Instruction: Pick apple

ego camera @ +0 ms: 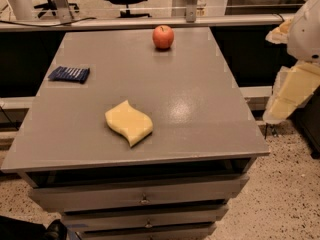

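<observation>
Hanging at the right edge of the view, beyond the right side of the grey table (210,134): the pale cream gripper (289,95), touching nothing. Spread fully open. Sitting well apart from it, near the table's far edge and slightly right of the middle: the red-orange apple (163,37), alone. Lying nearer the front, left of centre: a wavy yellow sponge (129,122). Resting by the left edge: a small dark blue packet (69,74). Stacking below the tabletop: grey drawers (142,196), standing on speckled floor (290,184).
</observation>
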Robot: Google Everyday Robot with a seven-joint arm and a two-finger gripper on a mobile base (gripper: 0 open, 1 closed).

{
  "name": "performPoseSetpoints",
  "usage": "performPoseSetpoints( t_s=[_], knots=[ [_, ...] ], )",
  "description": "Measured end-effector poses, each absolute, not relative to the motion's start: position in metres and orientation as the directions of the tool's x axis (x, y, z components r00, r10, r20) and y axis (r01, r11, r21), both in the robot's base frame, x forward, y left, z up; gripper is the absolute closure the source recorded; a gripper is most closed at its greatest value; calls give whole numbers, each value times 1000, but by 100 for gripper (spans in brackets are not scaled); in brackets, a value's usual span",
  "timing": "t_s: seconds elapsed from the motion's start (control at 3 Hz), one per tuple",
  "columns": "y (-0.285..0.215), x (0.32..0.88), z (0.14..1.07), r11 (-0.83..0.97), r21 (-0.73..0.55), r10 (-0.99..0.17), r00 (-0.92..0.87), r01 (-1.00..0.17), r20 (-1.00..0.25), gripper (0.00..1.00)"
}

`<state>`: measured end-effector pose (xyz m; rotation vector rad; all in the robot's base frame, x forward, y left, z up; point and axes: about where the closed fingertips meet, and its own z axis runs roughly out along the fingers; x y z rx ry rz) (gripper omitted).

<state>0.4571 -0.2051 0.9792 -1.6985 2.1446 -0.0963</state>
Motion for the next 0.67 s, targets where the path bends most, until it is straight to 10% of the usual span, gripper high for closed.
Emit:
performPoseSetpoints(
  t_s=[0.67],
  knots=[
    [-176,582,982,317,-385,-869,-103,-867,-484,0]
  ],
)
